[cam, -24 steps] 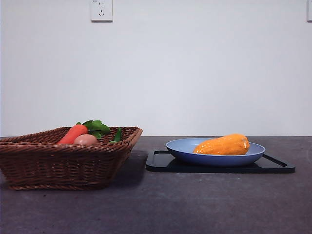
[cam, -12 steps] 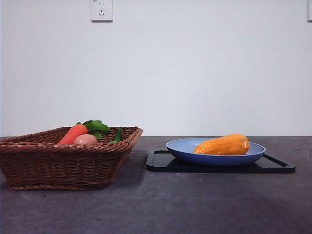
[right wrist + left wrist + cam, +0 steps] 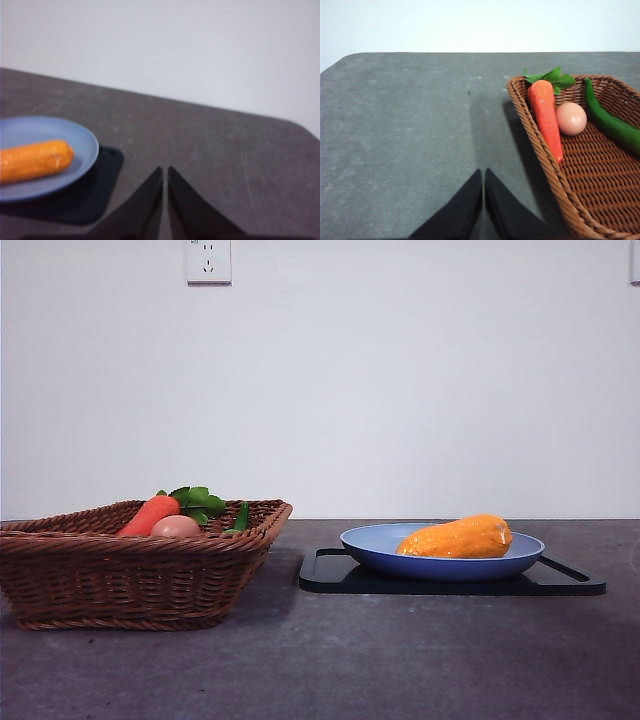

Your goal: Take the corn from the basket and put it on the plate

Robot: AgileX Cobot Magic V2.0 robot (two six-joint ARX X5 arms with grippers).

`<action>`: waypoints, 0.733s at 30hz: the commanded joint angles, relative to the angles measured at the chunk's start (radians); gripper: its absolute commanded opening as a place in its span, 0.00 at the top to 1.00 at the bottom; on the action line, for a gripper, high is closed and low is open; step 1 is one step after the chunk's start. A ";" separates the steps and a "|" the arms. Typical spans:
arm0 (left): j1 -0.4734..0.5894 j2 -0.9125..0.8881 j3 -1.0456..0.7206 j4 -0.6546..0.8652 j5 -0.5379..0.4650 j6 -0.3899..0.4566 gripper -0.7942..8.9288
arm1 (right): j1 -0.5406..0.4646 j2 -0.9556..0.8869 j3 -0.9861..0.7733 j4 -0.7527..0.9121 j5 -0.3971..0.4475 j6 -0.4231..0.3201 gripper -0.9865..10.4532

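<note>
The corn lies on its side in the light-blue plate, and nothing touches it. The right wrist view shows the corn on the plate too. My right gripper is shut and empty, hanging over bare table a little way off from the plate. The brown wicker basket stands at the left of the front view. My left gripper is shut and empty over the table beside the basket's rim. Neither arm appears in the front view.
In the basket lie a red-orange carrot with green leaves, a small pinkish egg and a long green vegetable. A flat black tray sits under the plate. A wall with a socket stands behind the table.
</note>
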 commanded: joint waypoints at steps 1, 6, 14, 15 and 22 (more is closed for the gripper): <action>0.002 -0.002 -0.026 -0.009 0.003 -0.002 0.91 | -0.001 -0.002 -0.032 0.014 0.023 0.026 0.91; 0.002 -0.002 -0.026 -0.009 0.003 -0.002 0.91 | -0.001 -0.002 -0.038 -0.052 0.042 0.027 0.91; 0.002 -0.002 -0.026 -0.009 0.003 -0.002 0.91 | -0.001 -0.002 -0.038 -0.065 0.043 0.027 0.91; 0.002 -0.002 -0.026 -0.009 0.003 -0.002 0.91 | -0.001 -0.002 -0.038 -0.065 0.043 0.027 0.91; 0.002 -0.002 -0.026 -0.009 0.003 -0.002 0.91 | -0.001 -0.002 -0.038 -0.065 0.043 0.027 0.91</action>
